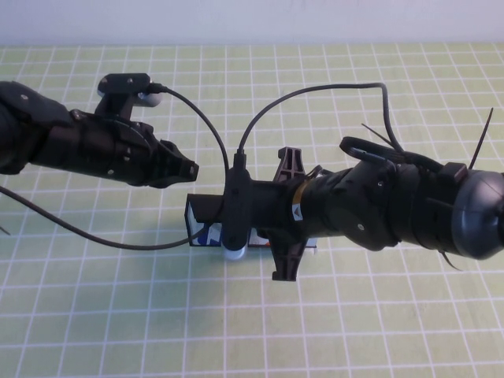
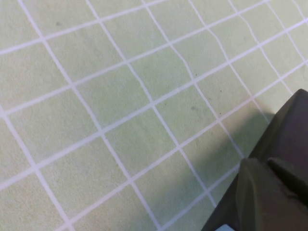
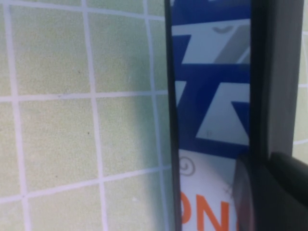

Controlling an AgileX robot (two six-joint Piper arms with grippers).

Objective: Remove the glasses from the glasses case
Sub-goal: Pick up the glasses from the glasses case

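The glasses case (image 1: 203, 230) lies at the table's middle, mostly covered by my right arm. Its pale blue long side with dark blue and orange print shows in the right wrist view (image 3: 211, 110). I cannot tell whether its lid is open. The glasses are hidden. My right gripper (image 1: 259, 217) reaches in from the right and sits on the case. Part of it shows against the printed side in the right wrist view (image 3: 269, 192). My left gripper (image 1: 186, 168) hovers shut and empty just behind and left of the case. Its tip shows against the case in the left wrist view (image 2: 269, 192).
A green tablecloth with a white grid (image 1: 118, 315) covers the table. Black cables (image 1: 197, 118) loop from both wrists over the middle. A pale wall edge (image 1: 252, 20) runs along the far side.
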